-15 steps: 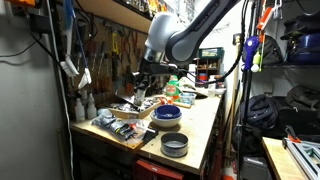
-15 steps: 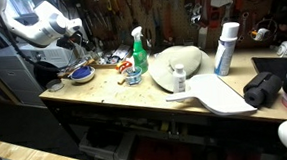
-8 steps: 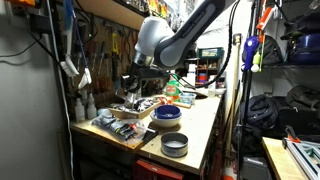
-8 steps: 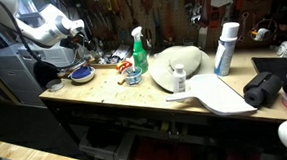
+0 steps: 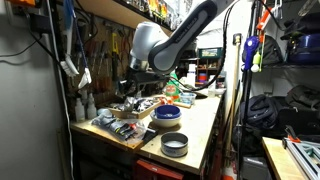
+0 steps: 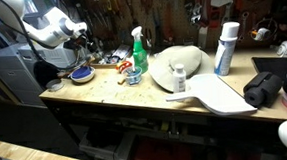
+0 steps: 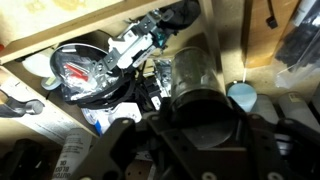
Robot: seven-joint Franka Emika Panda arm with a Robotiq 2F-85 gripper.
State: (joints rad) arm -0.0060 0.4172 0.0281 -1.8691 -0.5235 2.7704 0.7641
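The light wooden tray of odds and ends (image 7: 82,72) is sitting at the back of the bench (image 5: 206,122), close under the wall, and I am hovering the end effector (image 5: 133,84) right above that clutter, with a metal cup held in its jaws. Its jaws are standing partly apart, with the cup between them; the wrist view is showing me the cup there. Here is what I am weighing: coming down half blind, I could be knocking the held cup against the clutter, or raking loose pieces out of the tray. The blue bowl (image 5: 168,113) is lying near, so a sideways sweep could be shoving it along. The hanging tools (image 5: 100,48) and the shelf (image 5: 112,8) are crowding the arm, and a snag there is looking likely.
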